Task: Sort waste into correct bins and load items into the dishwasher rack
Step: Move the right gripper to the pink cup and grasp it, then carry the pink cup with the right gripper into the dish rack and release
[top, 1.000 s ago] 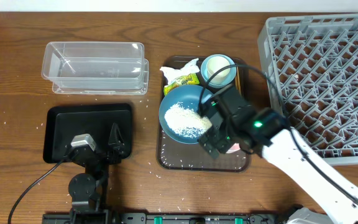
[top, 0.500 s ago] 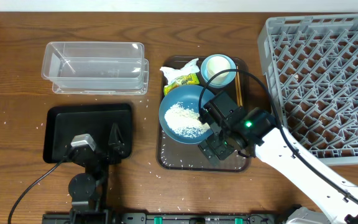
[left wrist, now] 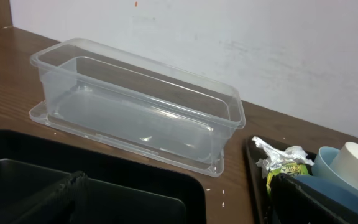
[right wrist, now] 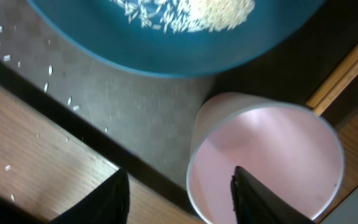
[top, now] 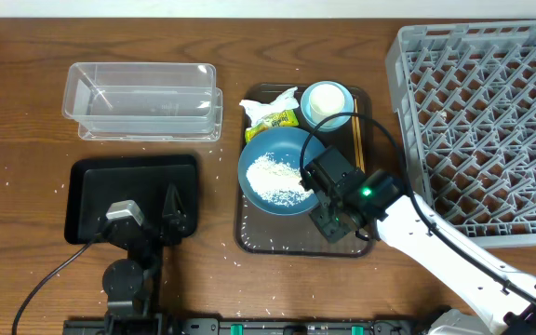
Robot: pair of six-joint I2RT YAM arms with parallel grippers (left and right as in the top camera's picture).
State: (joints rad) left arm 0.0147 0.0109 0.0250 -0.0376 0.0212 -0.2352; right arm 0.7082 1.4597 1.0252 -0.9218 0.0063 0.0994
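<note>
My right gripper (right wrist: pixel 178 196) stands open astride the near rim of the small white cup with pink inside (right wrist: pixel 272 155). One finger is inside the cup, the other outside over the brown tray, with a gap to the cup wall. In the overhead view the right gripper (top: pixel 340 220) hides that cup. The dark-blue bowl (top: pixel 273 172) holds the rice (top: pixel 277 177) just left of it. The pale-blue cup (top: pixel 328 102), napkin (top: pixel 268 100), wrapper (top: pixel 276 119) and chopsticks (top: pixel 355 140) lie on the same tray. My left gripper (top: pixel 147 214) rests open over the black tray (top: pixel 91 191).
The clear tub (top: pixel 142 100) sits behind the black tray. The grey dishwasher rack (top: pixel 491 121) fills the right side. The brown serving tray (top: pixel 249 237) carries the dishes. Loose rice grains lie scattered on the wood near the tray's front edge.
My right gripper has moved toward the tray's near edge and come down over the pink-lined cup. Its jaws have narrowed. The left arm has stayed still.
</note>
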